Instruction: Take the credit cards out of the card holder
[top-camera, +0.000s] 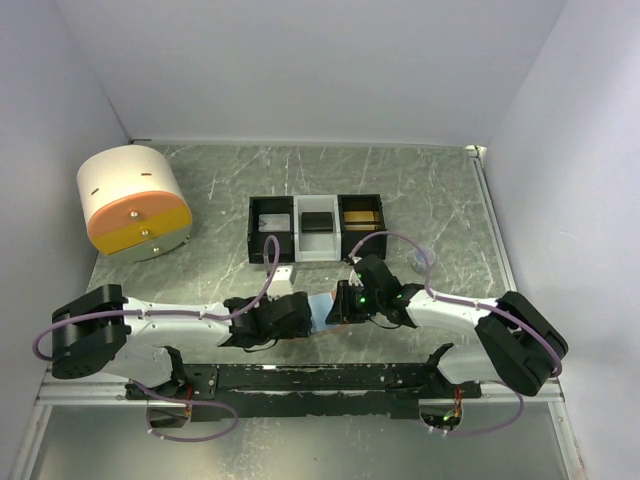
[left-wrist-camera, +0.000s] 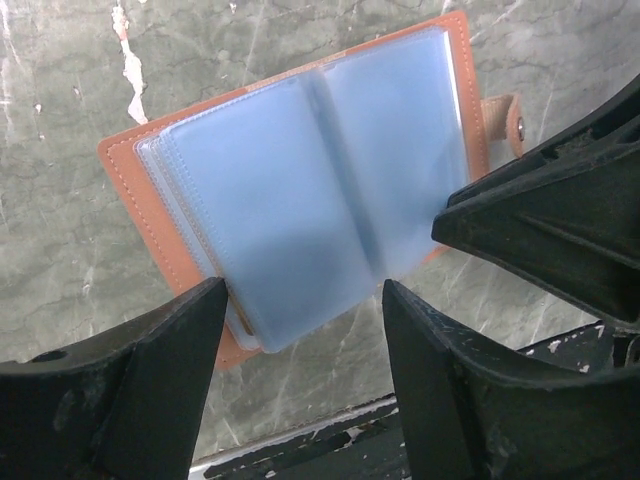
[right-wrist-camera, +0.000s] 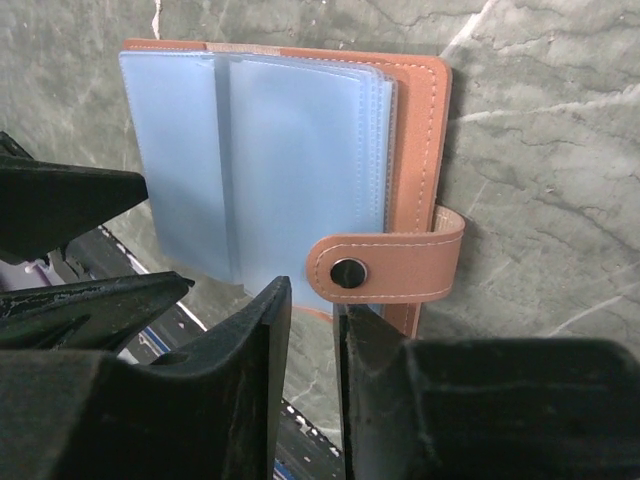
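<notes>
The card holder (top-camera: 321, 309) lies open on the table between my two grippers, with a salmon-orange cover (left-wrist-camera: 135, 190) and frosted light blue sleeves (left-wrist-camera: 290, 190). Its snap strap (right-wrist-camera: 395, 265) folds over the right edge. No credit cards show through the sleeves. My left gripper (left-wrist-camera: 305, 295) is open, with its wide-spread fingertips either side of the sleeves' near edge. My right gripper (right-wrist-camera: 310, 300) stands at the holder's near edge (right-wrist-camera: 320, 312) by the strap. Its jaws are only narrowly apart and nothing is between them.
A black-and-white three-compartment tray (top-camera: 297, 232) sits behind the grippers; a dark flat piece (top-camera: 318, 222) lies in its middle compartment and a gold one (top-camera: 360, 214) in its right. A white, orange and yellow drum (top-camera: 135, 205) stands far left. A black rail (top-camera: 320, 378) runs along the near edge.
</notes>
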